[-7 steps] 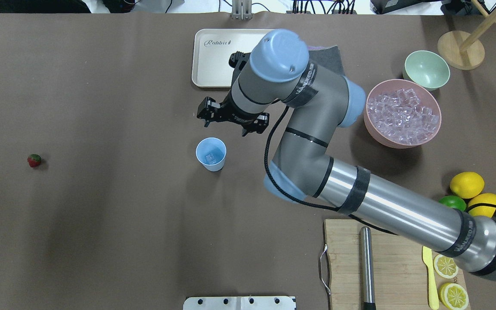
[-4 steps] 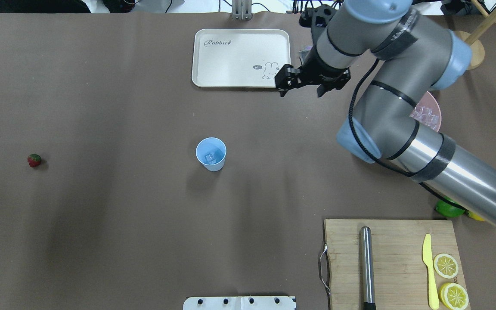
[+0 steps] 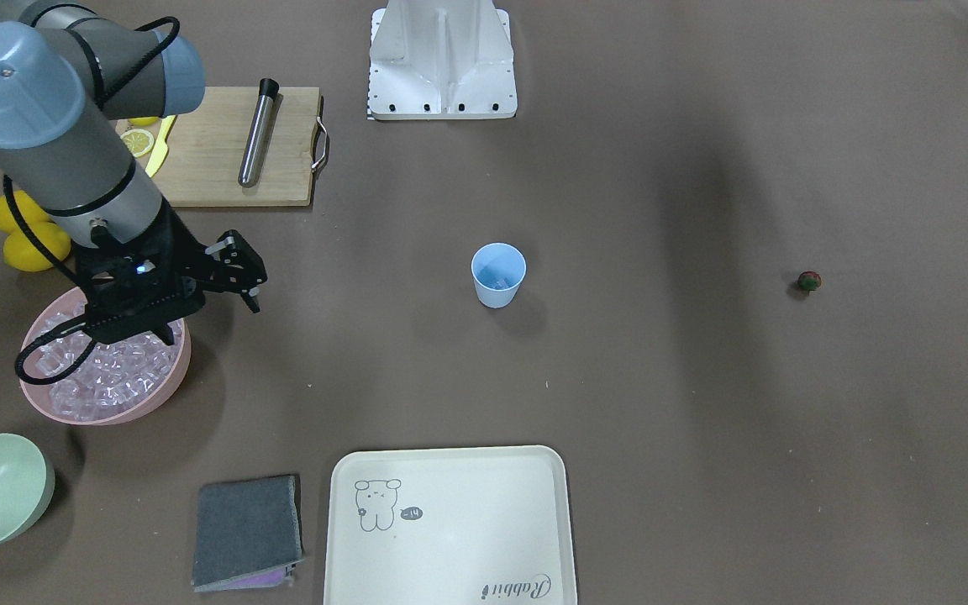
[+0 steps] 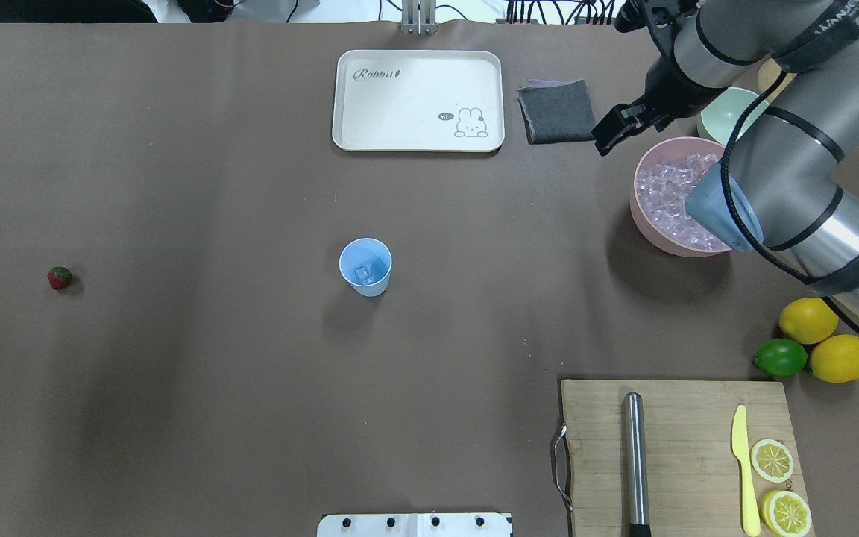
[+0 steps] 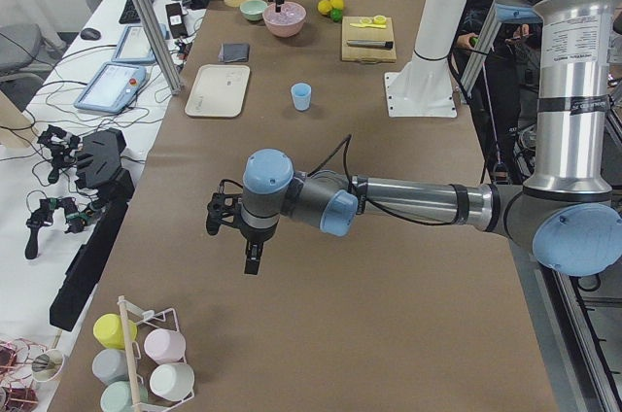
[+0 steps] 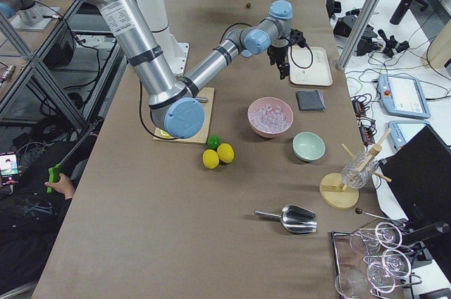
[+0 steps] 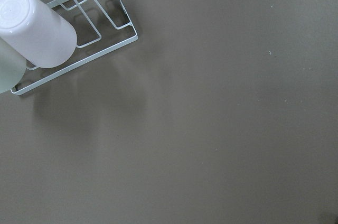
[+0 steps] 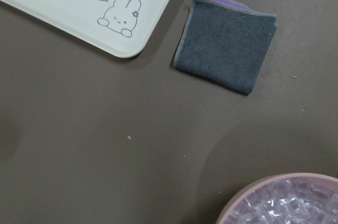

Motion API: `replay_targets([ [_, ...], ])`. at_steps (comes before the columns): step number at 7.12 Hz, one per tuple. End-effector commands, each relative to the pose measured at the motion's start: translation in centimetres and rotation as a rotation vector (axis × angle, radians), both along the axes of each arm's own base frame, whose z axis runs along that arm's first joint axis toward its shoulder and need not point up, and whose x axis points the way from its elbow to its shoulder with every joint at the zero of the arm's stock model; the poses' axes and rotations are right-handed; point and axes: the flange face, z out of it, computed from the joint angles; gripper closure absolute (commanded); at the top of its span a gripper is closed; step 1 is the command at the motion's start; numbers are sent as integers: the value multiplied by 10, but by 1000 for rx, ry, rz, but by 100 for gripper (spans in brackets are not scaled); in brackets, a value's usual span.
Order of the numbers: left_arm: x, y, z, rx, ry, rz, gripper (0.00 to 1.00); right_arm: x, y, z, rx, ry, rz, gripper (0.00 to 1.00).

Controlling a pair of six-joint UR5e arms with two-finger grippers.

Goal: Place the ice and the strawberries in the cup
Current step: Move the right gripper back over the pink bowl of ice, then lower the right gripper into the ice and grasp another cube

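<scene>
The light blue cup (image 4: 365,267) stands upright mid-table with an ice cube (image 4: 362,275) inside; it also shows in the front view (image 3: 498,273). More ice (image 4: 663,195) fills the pink bowl (image 4: 642,224) at the right. The strawberry (image 4: 60,277) lies far left on the table, alone. My right gripper (image 4: 627,134) hangs open and empty at the pink bowl's far-left rim, also in the front view (image 3: 211,315). My left gripper (image 5: 231,237) shows only in the exterior left view, far from the cup; I cannot tell whether it is open or shut.
A cream tray (image 4: 418,101) and a grey cloth (image 4: 556,110) lie at the back. A pale green bowl (image 4: 720,119) stands behind the pink bowl. Lemons (image 4: 808,319) and a lime (image 4: 781,357) lie right. A cutting board (image 4: 668,455) holds a metal rod, knife and lemon slices.
My right arm has swung from just beyond the cup back to the right, to the pink bowl. The gripper stayed open. The cup and strawberry have not moved.
</scene>
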Motion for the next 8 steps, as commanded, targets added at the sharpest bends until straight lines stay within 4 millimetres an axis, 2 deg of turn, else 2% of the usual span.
replay_targets([
  [1,0,3,3,-1,1,2,2,34,-8,50,74,38,-123,2],
  [3,0,2,2,0,-2,1,2,44,-21,76,76,26,-192,4],
  [5,0,1,0,2,0,1,2,39,-27,93,59,24,-229,13],
  [8,1,-2,-3,2,1,-1,2,31,-27,113,15,-23,-288,15],
])
